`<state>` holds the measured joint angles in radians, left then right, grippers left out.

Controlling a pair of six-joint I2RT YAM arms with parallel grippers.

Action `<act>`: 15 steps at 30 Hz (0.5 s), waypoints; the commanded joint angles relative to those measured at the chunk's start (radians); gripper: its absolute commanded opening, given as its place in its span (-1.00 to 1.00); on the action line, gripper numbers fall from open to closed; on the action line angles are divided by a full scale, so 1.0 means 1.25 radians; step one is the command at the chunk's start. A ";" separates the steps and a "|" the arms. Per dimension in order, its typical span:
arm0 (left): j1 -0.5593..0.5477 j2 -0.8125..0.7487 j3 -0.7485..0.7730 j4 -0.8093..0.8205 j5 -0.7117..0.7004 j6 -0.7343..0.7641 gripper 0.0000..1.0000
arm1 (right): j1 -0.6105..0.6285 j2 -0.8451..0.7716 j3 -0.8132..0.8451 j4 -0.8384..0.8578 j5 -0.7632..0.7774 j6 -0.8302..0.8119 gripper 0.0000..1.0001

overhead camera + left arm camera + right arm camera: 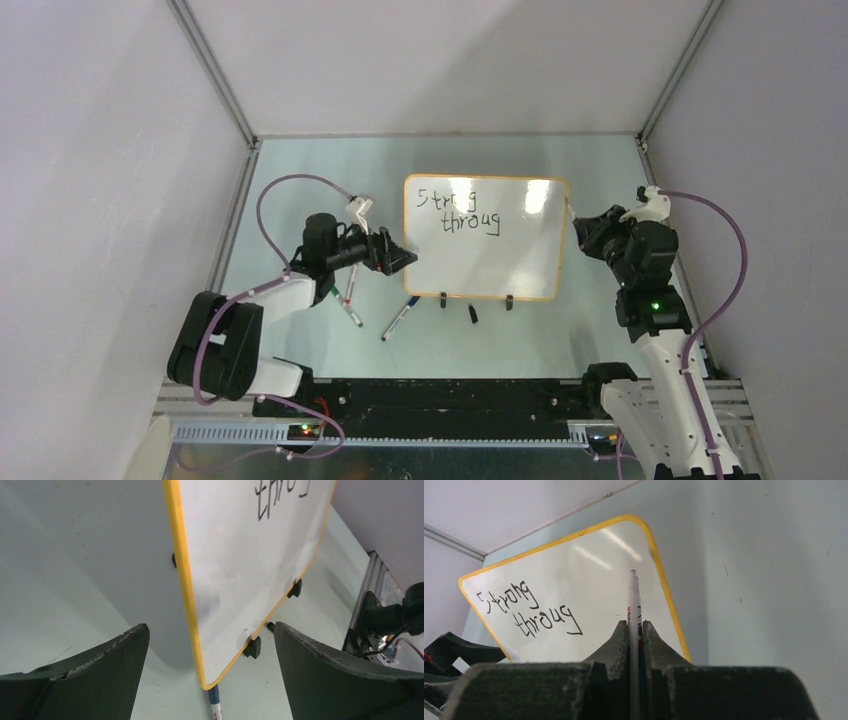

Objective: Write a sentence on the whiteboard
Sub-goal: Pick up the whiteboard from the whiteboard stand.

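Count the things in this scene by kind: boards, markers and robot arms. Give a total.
Whiteboard: 1
Markers: 3 (held marker in the right pincer, two loose markers on the table)
Robot arms: 2
Total: 6

The whiteboard (510, 265), glossy white with orange-yellow rim, bears the sentence (458, 211) "Strong throug" in two staggered lines
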<state>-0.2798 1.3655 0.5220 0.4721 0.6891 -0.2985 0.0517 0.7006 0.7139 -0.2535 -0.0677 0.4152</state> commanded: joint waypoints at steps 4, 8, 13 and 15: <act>0.009 0.042 -0.004 0.189 0.102 -0.117 0.99 | 0.005 -0.029 -0.006 0.040 0.019 -0.002 -1.00; 0.011 0.089 0.021 0.157 0.162 -0.101 0.99 | 0.005 -0.039 -0.008 0.035 0.025 -0.004 -1.00; 0.022 0.183 0.036 0.267 0.254 -0.161 0.99 | 0.006 -0.042 -0.013 0.037 0.020 -0.001 -1.00; 0.027 0.215 0.033 0.331 0.274 -0.221 0.99 | 0.006 -0.039 -0.013 0.039 0.018 -0.001 -1.00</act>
<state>-0.2649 1.5749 0.5320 0.7021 0.9173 -0.4572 0.0536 0.6598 0.7002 -0.2523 -0.0578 0.4152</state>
